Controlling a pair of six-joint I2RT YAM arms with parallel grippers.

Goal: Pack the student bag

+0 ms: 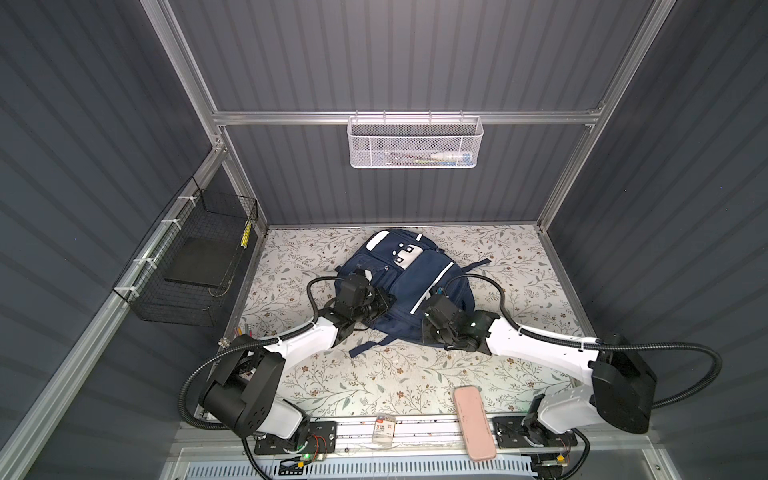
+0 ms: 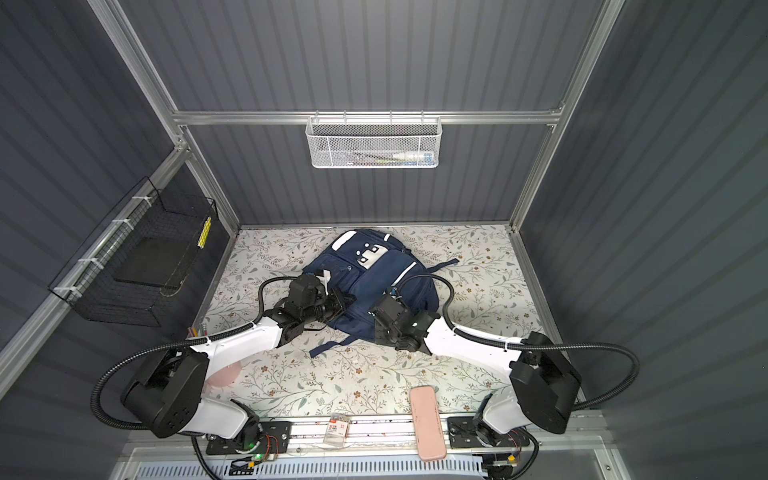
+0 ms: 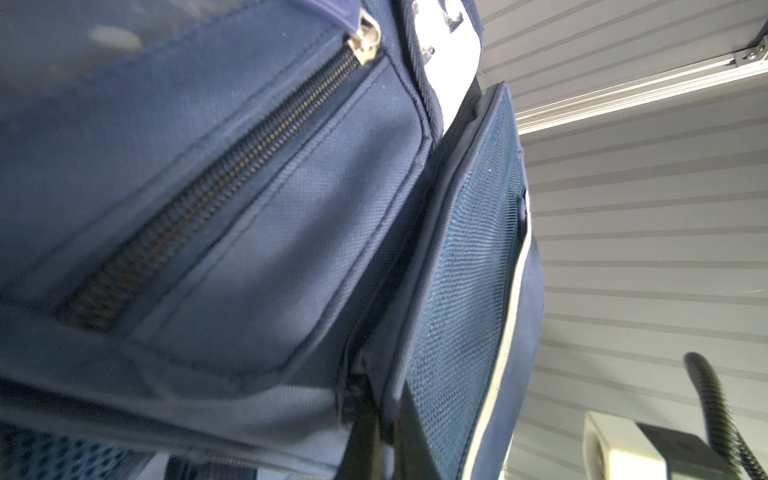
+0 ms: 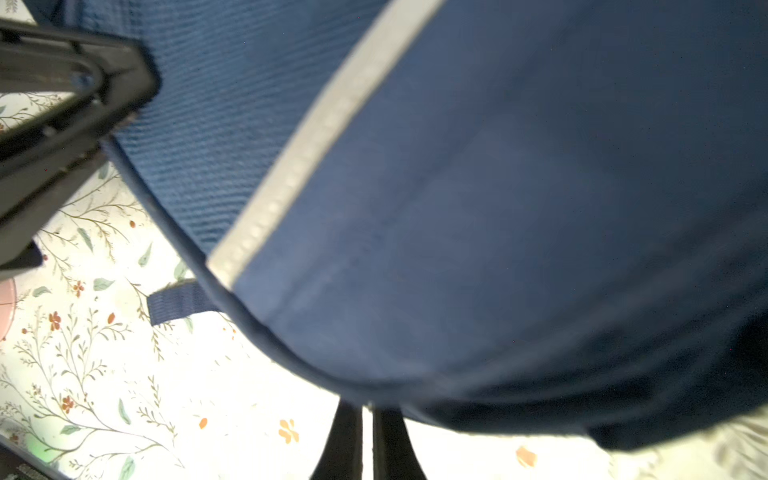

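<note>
Navy fabric of the student bag lies front-up on the floral tabletop, toward 12 o'clock from its centre. The left gripper has its jaws closed on a bunched fold between two pockets, at the bag's 8 o'clock side. The right gripper has its jaws pinched on the piped edge near 5 o'clock.

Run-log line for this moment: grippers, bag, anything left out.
left gripper: shut on student bag | right gripper: shut on its lower edge | bag lying on table | pink case: outside, front edge
</note>
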